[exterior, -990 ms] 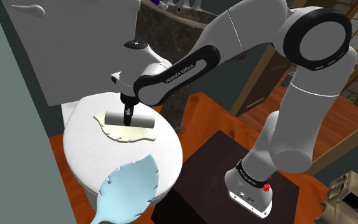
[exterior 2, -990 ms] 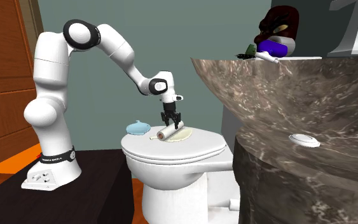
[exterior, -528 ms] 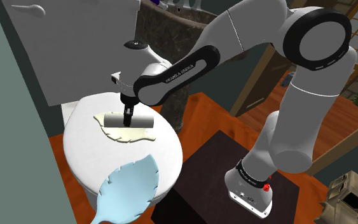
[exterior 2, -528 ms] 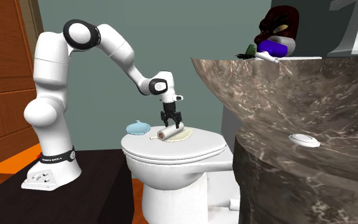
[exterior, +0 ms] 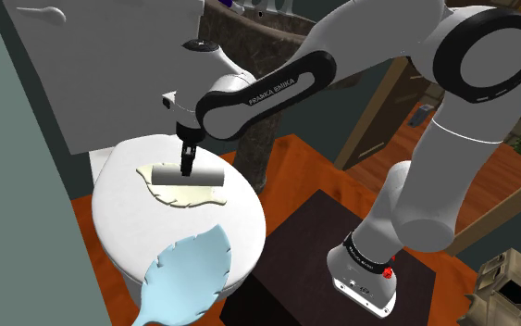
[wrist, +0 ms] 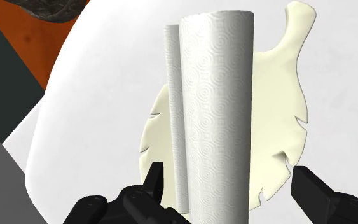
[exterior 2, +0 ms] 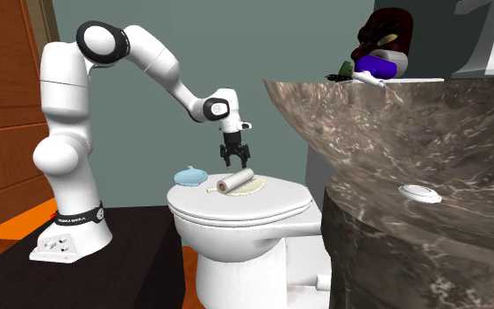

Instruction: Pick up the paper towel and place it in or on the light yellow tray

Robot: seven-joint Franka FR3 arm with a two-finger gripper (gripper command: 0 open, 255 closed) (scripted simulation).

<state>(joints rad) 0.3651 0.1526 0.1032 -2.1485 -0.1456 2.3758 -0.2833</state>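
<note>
The paper towel roll (exterior: 190, 175) (exterior 2: 232, 183) lies on its side on the light yellow leaf-shaped tray (exterior: 190, 196) (exterior 2: 253, 188), which rests on the white toilet lid (exterior: 119, 218). My gripper (exterior: 188, 167) (exterior 2: 235, 160) hangs just above the roll, open and apart from it. In the wrist view the roll (wrist: 215, 108) lies lengthwise across the tray (wrist: 279, 114), and the gripper (wrist: 229, 184) straddles its near end. Both black fingers (wrist: 153, 181) stand clear of the roll's sides.
A light blue leaf-shaped tray (exterior: 189, 273) (exterior 2: 189, 176) lies on the lid's near side in the shoulder view. A dark marble counter (exterior 2: 394, 158) rises to the second exterior view's right of the toilet (exterior 2: 236, 211). The cistern (exterior: 110, 65) stands behind the lid.
The gripper has opened, let go of the roll and risen a little. The roll stays lying on the yellow tray.
</note>
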